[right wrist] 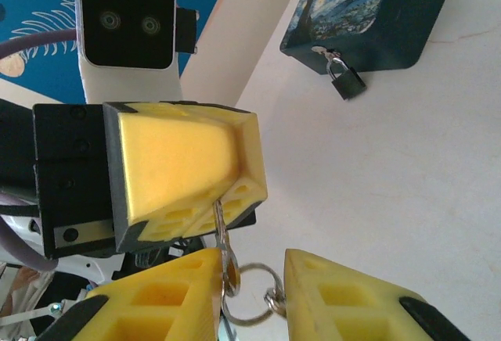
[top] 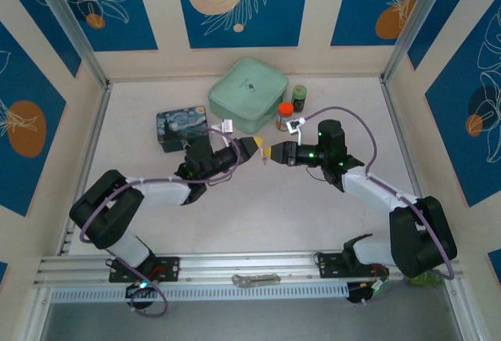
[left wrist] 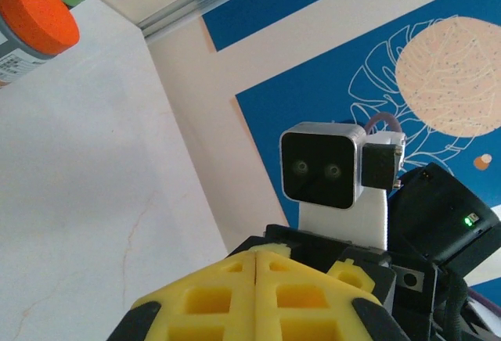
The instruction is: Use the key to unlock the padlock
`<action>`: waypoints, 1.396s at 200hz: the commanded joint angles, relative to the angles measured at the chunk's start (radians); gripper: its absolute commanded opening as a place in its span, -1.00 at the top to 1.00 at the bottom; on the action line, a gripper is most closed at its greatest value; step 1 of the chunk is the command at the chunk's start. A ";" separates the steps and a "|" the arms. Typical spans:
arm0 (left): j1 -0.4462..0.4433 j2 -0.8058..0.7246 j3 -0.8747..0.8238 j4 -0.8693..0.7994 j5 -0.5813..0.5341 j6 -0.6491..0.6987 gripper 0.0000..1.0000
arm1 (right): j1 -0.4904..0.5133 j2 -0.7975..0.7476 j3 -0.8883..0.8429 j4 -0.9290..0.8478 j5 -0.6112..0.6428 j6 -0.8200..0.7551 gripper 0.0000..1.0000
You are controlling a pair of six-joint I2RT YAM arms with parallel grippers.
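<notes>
Above mid-table, the left gripper (right wrist: pixel 232 200) pinches the key (right wrist: pixel 221 227) between shut jaws, while the right gripper (right wrist: pixel 250 278) stands narrowly parted around the key ring (right wrist: pixel 252 298), gripping nothing. Reaching the padlock (right wrist: pixel 345 83), inserting and turning are all left: it hangs, apparently locked, on the Starry Night tin (right wrist: pixel 376 12), well apart from both grippers. The key's blade end is hidden between the pads (right wrist: pixel 176 161), so its orientation is unclear.

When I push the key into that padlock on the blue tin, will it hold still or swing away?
Probably swings: the padlock is joined to the blue tin only by its thin shackle, so it can pivot. It looks tiny beside the tin, likely light, resisting little. The tin sits loose on the smooth table and may slide too.
</notes>
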 commanded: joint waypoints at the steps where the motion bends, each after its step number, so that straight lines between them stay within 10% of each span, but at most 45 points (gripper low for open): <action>1: -0.018 0.022 -0.013 0.087 -0.038 -0.030 1.00 | 0.017 0.005 -0.011 0.054 0.006 0.026 0.46; 137: -0.031 0.030 -0.039 0.135 -0.115 -0.064 1.00 | 0.023 0.009 -0.028 0.077 0.005 0.045 0.83; 198: -0.052 0.061 -0.028 0.177 -0.108 -0.099 1.00 | 0.026 0.046 -0.008 0.095 0.007 0.046 0.63; 256: -0.054 0.063 -0.027 0.180 -0.117 -0.100 0.99 | 0.016 0.042 -0.008 0.095 0.002 0.038 1.00; 279: -0.014 0.042 -0.050 0.162 -0.115 -0.085 -0.65 | -0.008 0.025 -0.008 0.057 0.002 0.025 1.00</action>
